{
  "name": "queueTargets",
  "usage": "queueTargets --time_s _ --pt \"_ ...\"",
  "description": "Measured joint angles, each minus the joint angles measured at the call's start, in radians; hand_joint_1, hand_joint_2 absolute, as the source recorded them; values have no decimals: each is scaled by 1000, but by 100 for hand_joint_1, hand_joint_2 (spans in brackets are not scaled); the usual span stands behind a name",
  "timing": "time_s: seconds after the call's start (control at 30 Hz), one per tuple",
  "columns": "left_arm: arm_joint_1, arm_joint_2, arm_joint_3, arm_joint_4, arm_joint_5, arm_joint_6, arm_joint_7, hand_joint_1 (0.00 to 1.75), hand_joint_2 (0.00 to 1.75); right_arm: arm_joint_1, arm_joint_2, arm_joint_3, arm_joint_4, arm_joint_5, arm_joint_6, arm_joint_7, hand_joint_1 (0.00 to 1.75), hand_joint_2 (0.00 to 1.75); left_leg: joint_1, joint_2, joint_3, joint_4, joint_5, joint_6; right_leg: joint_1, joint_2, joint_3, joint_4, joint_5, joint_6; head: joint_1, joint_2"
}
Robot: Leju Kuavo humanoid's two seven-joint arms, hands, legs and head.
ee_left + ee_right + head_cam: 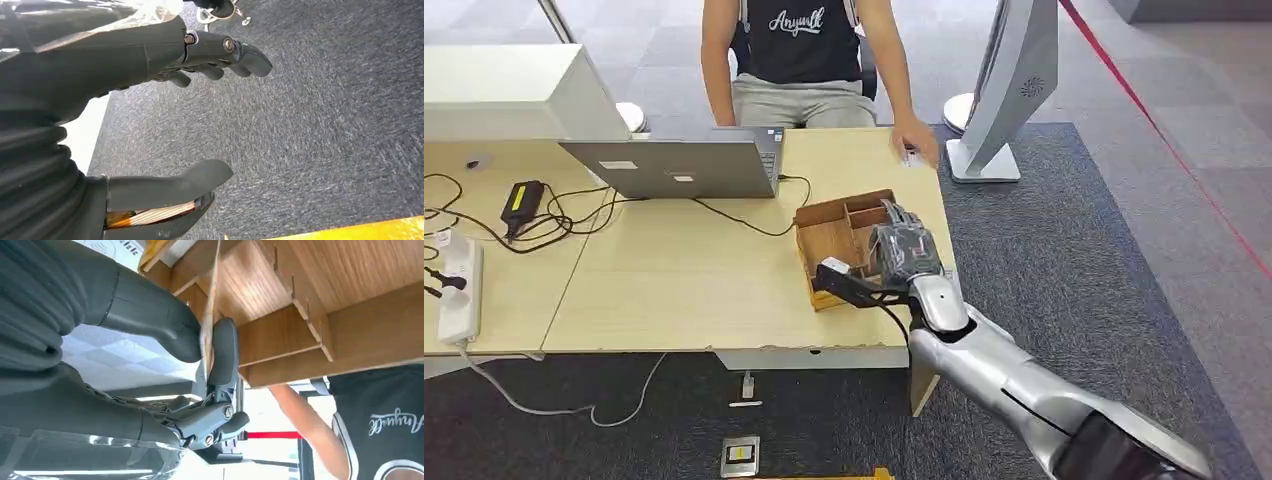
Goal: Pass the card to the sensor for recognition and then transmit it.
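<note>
My right hand (902, 252) is above the wooden box (829, 236) at the right end of the worktop (684, 275). In the right wrist view my thumb (150, 315) and a dark finger (223, 352) are pressed together on a thin card (210, 310), seen edge-on, so that hand has hold of the card. The card is tan. I can't tell if it's in one of the box's slots, or which one, and the head view doesn't help, bc my hand covers the card there. My other fingers on that hand are curled in below.

My left hand (150, 125) hangs over grey carpet (320, 125). Its fingers (220, 55) and thumb (175, 182) are apart w/ nothing between them, so it's wide open and holds nothing.

The small black & white thing over the front of the box, just beside my right hand, is that hand's wrist camera.

A person in a black shirt (799, 35) sits at the far side of the worktop. Their hand (916, 145) rests on the far right corner. A grey laptop (674, 165) is open in front of them. A tall silver stand (1004, 90) is on the carpet beside that corner. At the left are a white power strip (457, 285), a black charger (522, 203) and some wires.
</note>
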Motion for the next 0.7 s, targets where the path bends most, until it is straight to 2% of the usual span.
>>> queueTargets --time_s 0.27,0.53,0.7 --pt "0 0 0 0 0 0 -8 0 175 -24 -9 -8 -56 26 -29 14 175 175 0 0 0 0 0 0 0 0 0 0 0 0 0 0" --pt "-2 -1 0 0 0 3 -17 0 175 -123 -38 -37 -203 60 33 84 175 175 0 0 0 0 0 0 0 0 0 0 0 0 0 0" --pt "-5 -2 0 0 0 3 -15 0 175 -133 -48 -50 -269 30 87 85 175 175 0 0 0 0 0 0 0 0 0 0 0 0 0 0"
